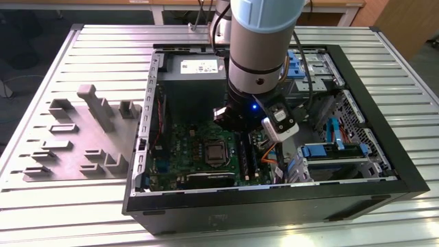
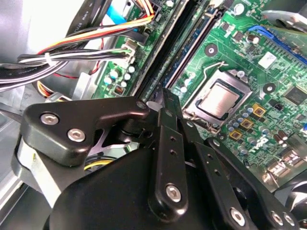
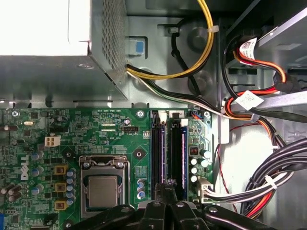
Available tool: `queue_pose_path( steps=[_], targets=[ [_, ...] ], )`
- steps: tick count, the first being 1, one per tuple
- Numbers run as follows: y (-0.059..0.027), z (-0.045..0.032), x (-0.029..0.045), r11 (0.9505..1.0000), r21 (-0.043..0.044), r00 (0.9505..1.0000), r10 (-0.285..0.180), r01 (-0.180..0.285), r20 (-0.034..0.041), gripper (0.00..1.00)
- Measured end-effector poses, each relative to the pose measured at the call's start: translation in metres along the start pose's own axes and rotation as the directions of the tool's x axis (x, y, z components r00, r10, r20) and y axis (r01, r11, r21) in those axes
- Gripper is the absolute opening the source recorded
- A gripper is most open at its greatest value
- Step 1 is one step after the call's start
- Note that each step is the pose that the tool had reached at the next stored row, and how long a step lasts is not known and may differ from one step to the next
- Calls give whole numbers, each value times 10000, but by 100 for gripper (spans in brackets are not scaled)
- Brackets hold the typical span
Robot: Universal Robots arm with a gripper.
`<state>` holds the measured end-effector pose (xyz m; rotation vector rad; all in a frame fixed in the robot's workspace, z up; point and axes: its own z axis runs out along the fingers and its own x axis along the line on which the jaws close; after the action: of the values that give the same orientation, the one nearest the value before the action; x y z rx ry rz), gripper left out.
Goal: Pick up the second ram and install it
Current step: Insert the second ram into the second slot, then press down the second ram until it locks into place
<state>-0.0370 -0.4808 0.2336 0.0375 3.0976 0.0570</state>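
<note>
gripper (image 3: 165,191) low over motherboard (image 3: 110,134) at the RAM slots (image 3: 170,148) | fingers closed together, I see nothing held | second ram (image 3: 163,148) looks seated in slot

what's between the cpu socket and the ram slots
In the first wrist view, small capacitors on the green motherboard separate the cpu socket from the ram slots.

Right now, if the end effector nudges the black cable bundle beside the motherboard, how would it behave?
The black cable bundle would probably flex, not resist: it runs in a loose curve. A white tie binds it, so the strands likely shift together.
</note>
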Motion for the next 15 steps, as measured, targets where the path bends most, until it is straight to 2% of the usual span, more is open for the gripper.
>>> queue_pose_path(
  steps=[3, 5, 15],
  targets=[
    [0, -4, 0, 10000, 1, 10000, 0, 0, -1, 11],
    [1, -40, -2, 10000, -1, 10000, 0, 0, 0, 11],
    [18, -47, -2, 10000, 0, 10000, -1, 1, 0, 11]
  ],
)
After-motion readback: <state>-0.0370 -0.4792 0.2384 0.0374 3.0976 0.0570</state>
